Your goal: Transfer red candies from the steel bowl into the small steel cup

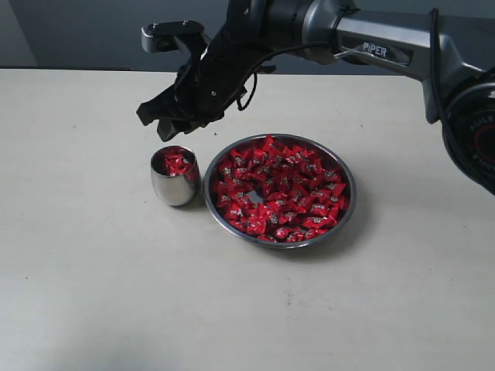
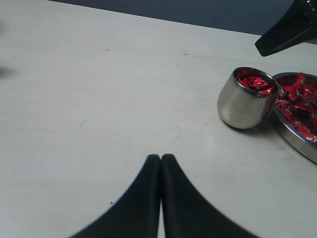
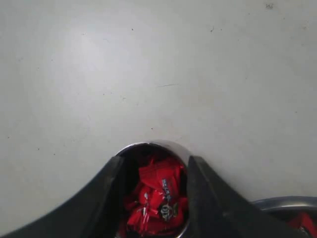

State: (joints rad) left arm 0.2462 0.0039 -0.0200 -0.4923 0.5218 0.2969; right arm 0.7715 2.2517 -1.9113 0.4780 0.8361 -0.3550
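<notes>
We are at the drop step. The right tool (image 3: 154, 166) hangs just above the small steel cup (image 1: 175, 188); its two fingers are apart; we see nothing pinched between them. Some red candies (image 1: 176, 163) lie inside the cup, right under that tool. The steel bowl (image 1: 349, 192) sits just beside the cup; we cannot tell if they touch; it is full of candies, so we think most of the job is left. The left tool (image 2: 161, 158) is held up over the desk (image 1: 93, 294), well apart from the cup; its fingers are pressed together on nothing. Next, we think, the right tool must go down into the cup to one candy there and pinch softly; a bump could tip the cup.
</notes>
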